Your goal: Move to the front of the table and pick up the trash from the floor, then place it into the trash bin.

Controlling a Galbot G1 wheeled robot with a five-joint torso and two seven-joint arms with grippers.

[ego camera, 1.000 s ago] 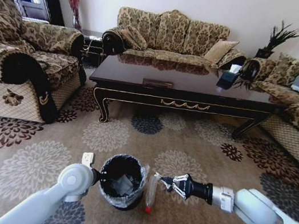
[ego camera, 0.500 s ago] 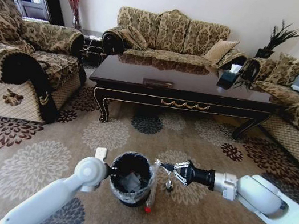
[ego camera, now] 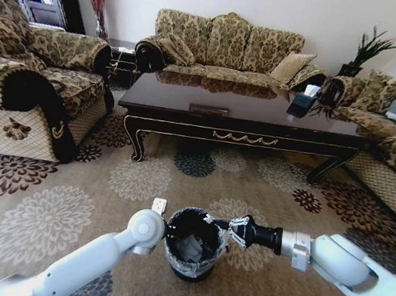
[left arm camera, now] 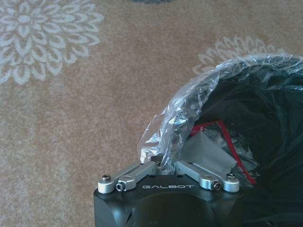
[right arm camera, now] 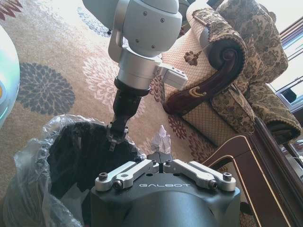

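— As your right end effector (right arm camera: 161, 155) is the one carrying something, what does it grip?

— My fingers there are pinched together on a small crumpled white scrap (right arm camera: 161, 138), which sticks up past the tips. I hold it at the right rim of the small round black trash bin (ego camera: 192, 268), above the edge of the opening.

— And your left end effector (left arm camera: 164, 166)?

— Closed as well, clamped on the bin's rim on the opposite side, with the translucent plastic liner (left arm camera: 176, 111) bunched between my fingers. From my right wrist I see that arm reaching down to the rim from across the bin.

— What lies inside the bin?

— A flat grey-white piece of paper with red lines (left arm camera: 208, 153) rests against the dark inner wall, just beyond my left fingers.

— Where does the bin stand?

— Between my two arms, over the brown floral carpet (ego camera: 41, 212), close before me. I cannot tell whether it touches the floor. The long dark glossy wooden table (ego camera: 242, 114) stands well beyond it, sofas around it.
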